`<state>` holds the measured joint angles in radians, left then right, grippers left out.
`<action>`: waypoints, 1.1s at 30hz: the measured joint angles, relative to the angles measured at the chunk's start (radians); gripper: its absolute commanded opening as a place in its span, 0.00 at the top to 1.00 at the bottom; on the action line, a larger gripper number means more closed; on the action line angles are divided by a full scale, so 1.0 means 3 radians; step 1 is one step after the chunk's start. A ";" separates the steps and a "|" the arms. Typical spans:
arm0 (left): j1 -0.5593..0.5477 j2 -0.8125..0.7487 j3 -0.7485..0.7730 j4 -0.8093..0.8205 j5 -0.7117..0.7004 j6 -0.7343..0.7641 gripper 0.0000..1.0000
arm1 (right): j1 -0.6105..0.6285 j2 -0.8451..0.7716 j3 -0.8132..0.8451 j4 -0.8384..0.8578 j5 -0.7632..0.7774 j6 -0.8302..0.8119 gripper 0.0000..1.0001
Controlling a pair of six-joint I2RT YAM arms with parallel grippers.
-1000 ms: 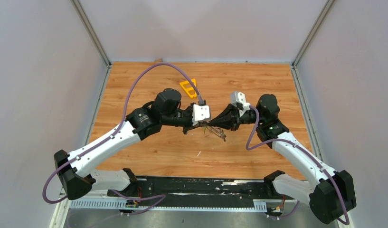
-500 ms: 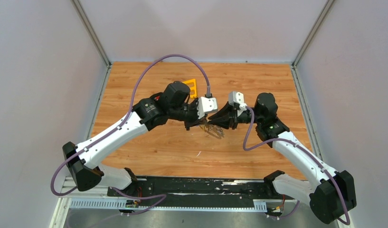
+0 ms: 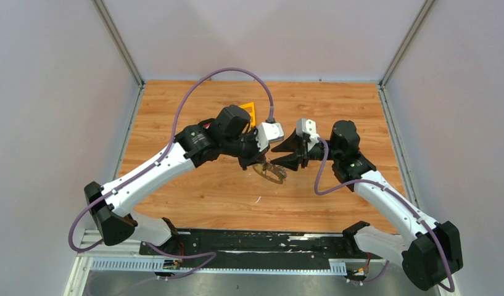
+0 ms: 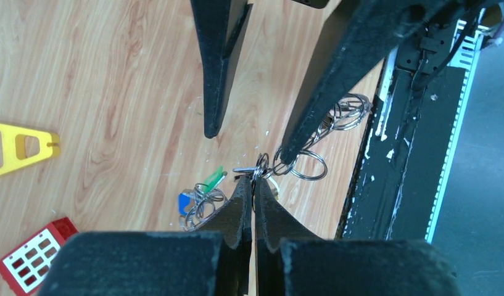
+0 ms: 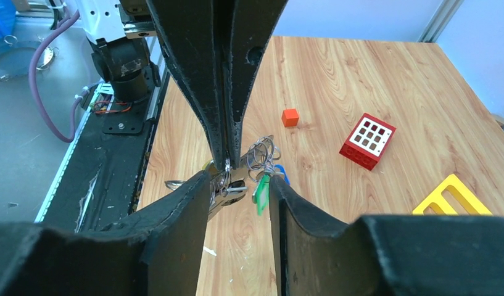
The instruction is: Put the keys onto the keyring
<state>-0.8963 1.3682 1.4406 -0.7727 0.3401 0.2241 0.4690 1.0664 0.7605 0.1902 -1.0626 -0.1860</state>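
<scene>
My left gripper [image 3: 261, 163] is shut, and its tips [image 4: 253, 180] pinch a small split ring with a silver key [image 4: 244, 169] above the table. The grey keyring [image 3: 274, 174] hangs linked below it, and its metal body shows in the right wrist view [image 5: 234, 192]. My right gripper [image 3: 282, 155] is open. Its fingers [image 5: 187, 203] stand on either side of the hanging bunch without gripping it. More keys with green [image 5: 261, 188] and blue [image 5: 284, 176] tags hang from the held bunch, also seen in the left wrist view [image 4: 200, 194].
A yellow triangular frame [image 3: 249, 113] lies behind the left arm. A red toy brick [image 5: 367, 140] and a small orange block [image 5: 290, 117] lie on the wood.
My right gripper has opened and let go of the bunch. My left gripper has moved a little right and away, and the grey loop now hangs from it.
</scene>
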 measured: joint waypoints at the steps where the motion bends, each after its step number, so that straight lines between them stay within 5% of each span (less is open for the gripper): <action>1: -0.0003 0.0014 0.0014 -0.0009 -0.0032 -0.0031 1.00 | 0.0000 0.0000 0.0000 -0.0001 0.0010 0.0000 0.58; 20: 0.0005 0.0164 0.0086 0.0034 -0.0370 -0.0373 1.00 | 0.0006 -0.0014 0.0107 -0.0378 0.0226 -0.0179 0.38; 26: 0.0005 0.0070 0.0036 0.0088 -0.0385 -0.0371 1.00 | 0.0006 -0.0014 0.0107 -0.0458 0.0286 -0.0301 0.38; 33: 0.0005 -0.0051 -0.0001 0.0153 -0.0435 -0.0375 1.00 | 0.0006 -0.0001 0.0107 -0.0467 0.0308 -0.0334 0.50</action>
<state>-0.8948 1.3529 1.4403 -0.7269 0.2096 0.1116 0.4709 1.0660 0.7925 0.0502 -0.9703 -0.2863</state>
